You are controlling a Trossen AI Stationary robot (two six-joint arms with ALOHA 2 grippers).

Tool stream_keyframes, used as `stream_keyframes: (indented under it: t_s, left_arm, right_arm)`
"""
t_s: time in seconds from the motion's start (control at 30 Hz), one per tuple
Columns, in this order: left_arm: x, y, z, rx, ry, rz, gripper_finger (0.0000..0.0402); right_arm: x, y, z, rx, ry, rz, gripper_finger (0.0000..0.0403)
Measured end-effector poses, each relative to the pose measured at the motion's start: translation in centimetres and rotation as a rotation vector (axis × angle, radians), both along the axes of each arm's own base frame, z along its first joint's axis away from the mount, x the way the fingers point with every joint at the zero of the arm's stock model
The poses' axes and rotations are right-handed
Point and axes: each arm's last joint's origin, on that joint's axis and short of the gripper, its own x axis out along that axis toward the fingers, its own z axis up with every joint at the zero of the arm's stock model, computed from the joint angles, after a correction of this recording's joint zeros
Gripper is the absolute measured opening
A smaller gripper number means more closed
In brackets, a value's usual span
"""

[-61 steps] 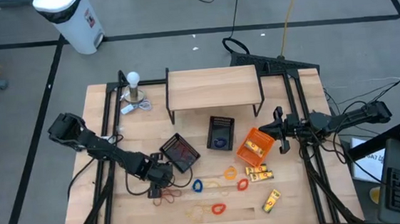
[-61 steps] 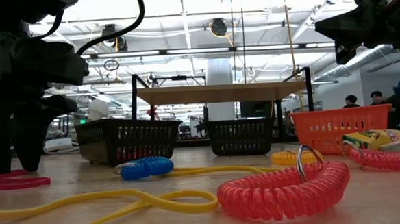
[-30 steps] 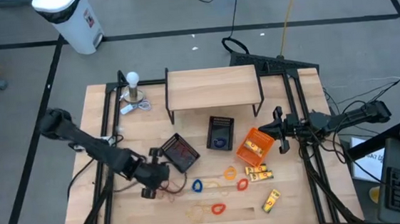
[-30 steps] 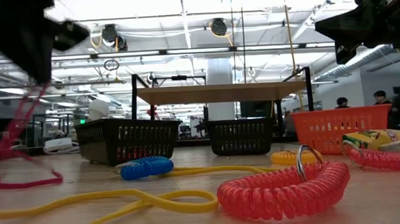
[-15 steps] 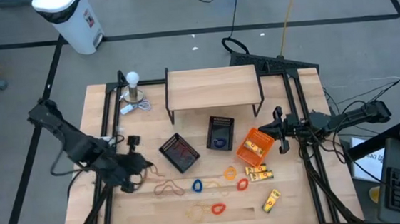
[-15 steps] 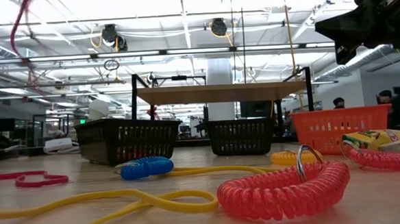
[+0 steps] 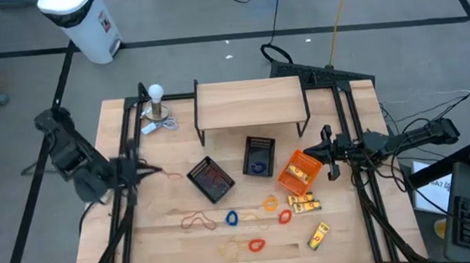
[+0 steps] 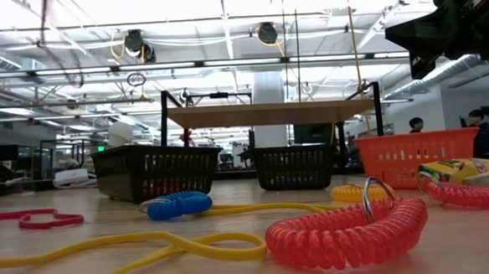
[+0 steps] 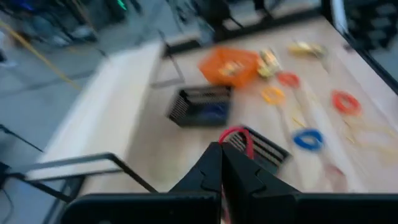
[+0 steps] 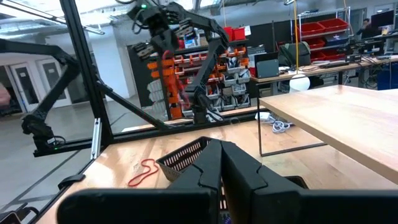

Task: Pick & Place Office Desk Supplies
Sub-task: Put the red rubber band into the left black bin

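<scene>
- Rubber-band loops and coiled rings lie scattered on the wooden table's front half, with small yellow packets alongside.
- Tilted black mesh tray holds red loops; upright black mesh tray holds something blue.
- Orange plastic tray holds yellow packets.
- Left gripper, raised over the table's left edge, is clamped on a thin red loop.
- Right gripper hangs closed and empty just beside the orange tray.

Grey floor with dark tape lines surrounds wooden worktop. White bin beyond worktop's far left corner. Strip lights, ducts on open ceiling. Red storage bins on shelving. Person in distance.
</scene>
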Motion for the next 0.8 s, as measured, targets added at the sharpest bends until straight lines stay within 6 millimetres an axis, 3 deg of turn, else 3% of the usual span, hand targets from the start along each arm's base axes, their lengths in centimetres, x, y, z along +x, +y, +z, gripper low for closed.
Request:
stream_keyframes:
  t_s: [0.27,0.37,0.57,0.8]
  left_arm:
    - [-1.2,2.3,-1.2,-0.041,-0.243,-0.058,0.0000]
    - [-1.3,2.8,-2.5,-0.062,-0.272,-0.075,0.0000]
    - [-1.5,3.8,-5.8,-0.160,-0.283,0.058,0.0000]
    - [-1.0,3.6,-9.1,-0.183,-0.366,0.003,0.0000]
  right_arm:
    - [0.0,0.0,0.2,-0.004,-0.019,-0.005,0.0004]
    - [0.0,0.0,0.3,-0.009,-0.025,-0.005,0.0004]
    - [0.0,0.0,0.2,-0.009,-0.023,-0.005,0.0004]
    - [0.0,0.0,0.2,0.000,-0.018,-0.001,0.0004]
